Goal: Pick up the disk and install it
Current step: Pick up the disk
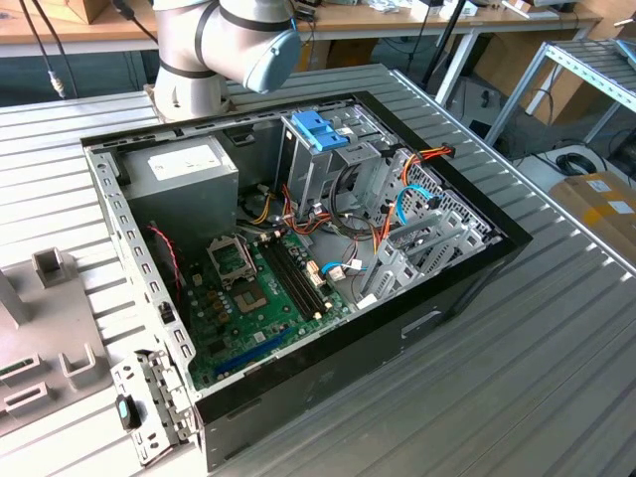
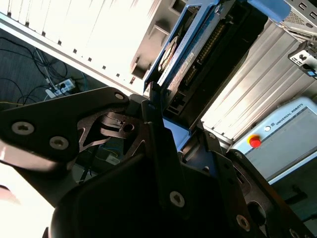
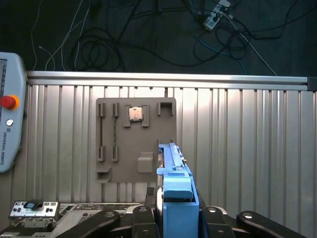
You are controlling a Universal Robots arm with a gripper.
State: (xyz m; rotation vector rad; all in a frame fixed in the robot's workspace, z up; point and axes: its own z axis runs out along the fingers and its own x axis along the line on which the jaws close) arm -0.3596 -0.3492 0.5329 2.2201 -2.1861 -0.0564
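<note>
The disk (image 3: 177, 196), a flat grey drive in a bright blue carrier rail, is seen edge-on between my gripper's (image 3: 176, 214) dark fingers (image 3: 142, 214). The gripper is shut on it. Beyond the disk, the ribbed metal table carries a grey holder tray (image 3: 124, 153). In the second wrist view the disk (image 2: 190, 52) shows its blue rail and dark underside, and the gripper (image 2: 173, 119) clamps its near end. In the exterior view the open computer case (image 1: 477, 278) lies on the table with its metal drive cage (image 1: 343, 169) at the far side.
A blue plastic handle (image 1: 318, 129) tops the cage, and a grey box (image 1: 184, 174) with a white label sits in the case's far corner. The arm's base (image 1: 199, 70) stands behind the case. A teach pendant (image 3: 9, 119) lies at the table edge. Cables (image 3: 148, 34) trail on the floor.
</note>
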